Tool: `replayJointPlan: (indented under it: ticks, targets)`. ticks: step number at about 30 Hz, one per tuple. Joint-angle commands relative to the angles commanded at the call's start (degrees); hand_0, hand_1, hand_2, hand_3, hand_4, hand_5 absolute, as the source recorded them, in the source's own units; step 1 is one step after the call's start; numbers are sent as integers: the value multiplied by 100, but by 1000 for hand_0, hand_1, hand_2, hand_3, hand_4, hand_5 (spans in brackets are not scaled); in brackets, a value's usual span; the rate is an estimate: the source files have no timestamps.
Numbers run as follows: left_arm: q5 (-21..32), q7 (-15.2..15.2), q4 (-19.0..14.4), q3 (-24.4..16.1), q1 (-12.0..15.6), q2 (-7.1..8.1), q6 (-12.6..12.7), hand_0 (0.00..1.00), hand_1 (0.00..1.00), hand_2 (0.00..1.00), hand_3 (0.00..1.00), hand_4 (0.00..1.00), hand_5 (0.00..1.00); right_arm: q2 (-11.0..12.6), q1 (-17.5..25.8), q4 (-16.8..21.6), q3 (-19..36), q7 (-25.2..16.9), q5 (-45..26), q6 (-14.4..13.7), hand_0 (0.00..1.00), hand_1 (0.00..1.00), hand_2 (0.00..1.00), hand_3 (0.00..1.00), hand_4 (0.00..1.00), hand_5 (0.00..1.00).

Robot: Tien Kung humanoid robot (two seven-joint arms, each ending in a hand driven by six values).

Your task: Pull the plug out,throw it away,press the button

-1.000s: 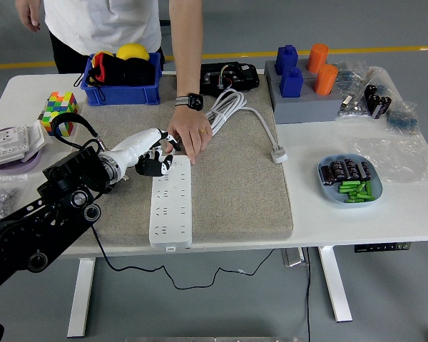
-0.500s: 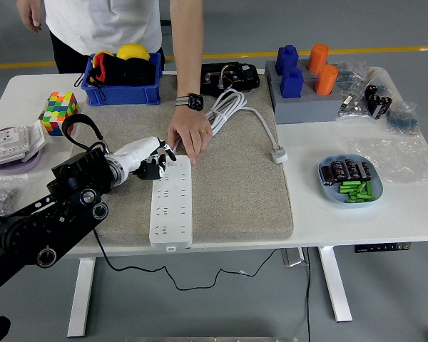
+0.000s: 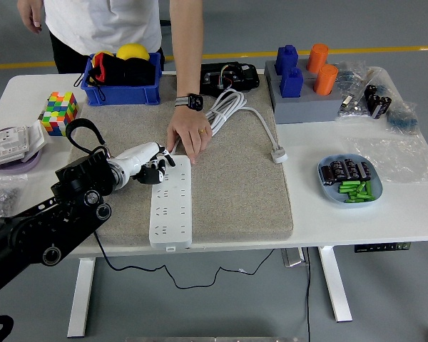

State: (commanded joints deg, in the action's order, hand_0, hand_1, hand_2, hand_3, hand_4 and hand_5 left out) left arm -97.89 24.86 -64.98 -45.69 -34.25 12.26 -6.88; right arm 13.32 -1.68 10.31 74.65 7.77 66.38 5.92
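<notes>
Robot hand (image 3: 151, 165), left of centre in the frame, curls its fingers against the top left corner of the strip (image 3: 171, 204); whether they clamp a plug I cannot tell. A person's hand (image 3: 189, 137) presses the strip's top end down. The plug-pulling step seems in hand. Next, a straight lift off the socket, then carrying the plug away before pressing the button.

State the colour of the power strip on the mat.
White power strip, clearest in the head view.
</notes>
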Motion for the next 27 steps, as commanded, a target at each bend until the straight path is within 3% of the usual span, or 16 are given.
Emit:
replayJointPlan:
  ticks: [18,27]
  targets:
    - [58,-111,348,41,-33,-89,81,10,21,118,658,2,2,-13,10,0,33,0,2,-3,810,681,664,671,779,667]
    - [53,-153,185,-75,-16,-68,95,10,21,118,657,2,2,-18,6,0,35,-7,-3,-1,810,681,664,672,779,667]
